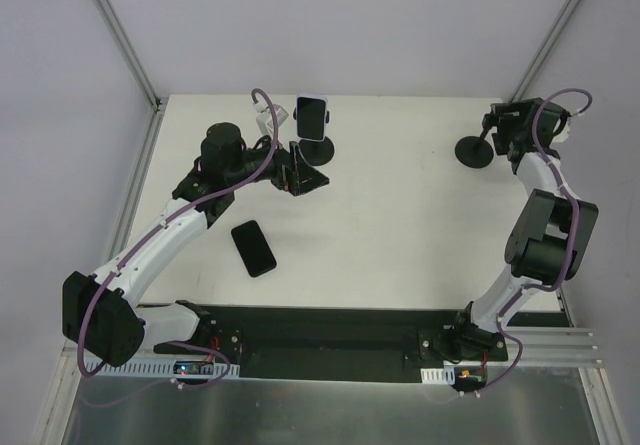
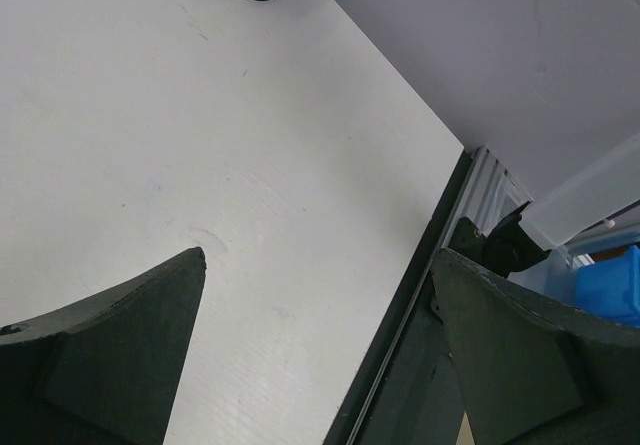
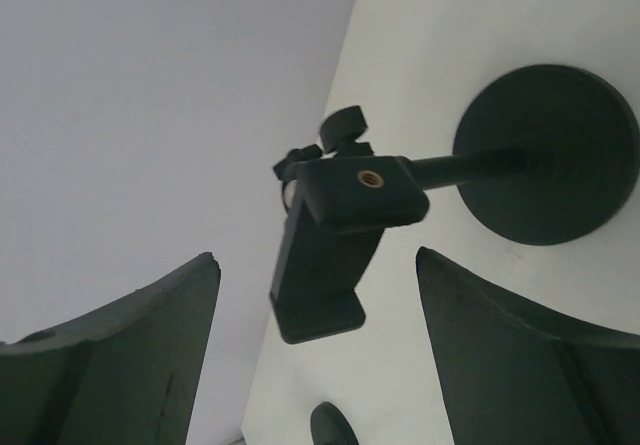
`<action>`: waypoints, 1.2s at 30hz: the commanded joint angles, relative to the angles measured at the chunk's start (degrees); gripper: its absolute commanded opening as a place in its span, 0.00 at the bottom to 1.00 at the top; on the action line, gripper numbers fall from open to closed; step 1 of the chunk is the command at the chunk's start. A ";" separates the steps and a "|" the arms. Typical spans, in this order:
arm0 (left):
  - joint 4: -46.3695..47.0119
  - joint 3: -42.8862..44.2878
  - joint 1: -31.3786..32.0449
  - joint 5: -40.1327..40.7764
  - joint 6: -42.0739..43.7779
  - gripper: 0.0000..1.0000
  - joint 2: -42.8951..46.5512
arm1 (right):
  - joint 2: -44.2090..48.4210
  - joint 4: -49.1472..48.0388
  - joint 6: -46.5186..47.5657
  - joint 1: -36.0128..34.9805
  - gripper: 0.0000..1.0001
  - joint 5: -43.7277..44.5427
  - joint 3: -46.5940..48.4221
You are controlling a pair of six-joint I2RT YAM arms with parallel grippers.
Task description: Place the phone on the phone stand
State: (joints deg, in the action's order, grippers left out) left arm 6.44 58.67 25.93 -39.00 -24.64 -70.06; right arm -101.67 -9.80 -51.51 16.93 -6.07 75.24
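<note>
A black phone [image 1: 254, 248] lies flat on the white table, left of centre. A second phone with a dark face [image 1: 312, 117] sits in a black stand [image 1: 320, 151] at the back. My left gripper [image 1: 308, 173] is open and empty just in front of that stand; in the left wrist view [image 2: 320, 255] only bare table shows between its fingers. An empty black stand [image 1: 472, 152] stands at the back right. My right gripper [image 1: 497, 133] is open beside it. In the right wrist view [image 3: 316, 255] the stand's empty clamp [image 3: 330, 235] hangs between the open fingers, untouched.
The round base [image 3: 545, 155] of the empty stand rests on the table near the back edge. The table's right edge and metal rail [image 2: 480, 180] show in the left wrist view. Grey walls close in the back and sides. Both arm bases sit on the front rail [image 1: 330, 345].
</note>
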 commanded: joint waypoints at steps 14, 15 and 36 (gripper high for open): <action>-1.95 1.35 0.43 2.70 3.46 0.94 2.39 | -0.83 1.46 -2.02 -1.99 0.31 1.06 1.85; -1.95 1.44 0.43 2.79 3.55 0.94 2.47 | 0.23 1.37 -2.63 -2.07 0.22 1.06 0.27; 1.90 -0.49 -10.02 0.43 -2.58 0.93 5.02 | 40.41 12.00 -34.26 -53.36 0.00 49.29 -34.54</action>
State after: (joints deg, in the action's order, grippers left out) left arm 3.88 58.63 18.74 -35.70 -22.94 -65.87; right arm -63.05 4.40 -73.95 -28.97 25.87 41.60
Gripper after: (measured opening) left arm 0.937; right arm 0.411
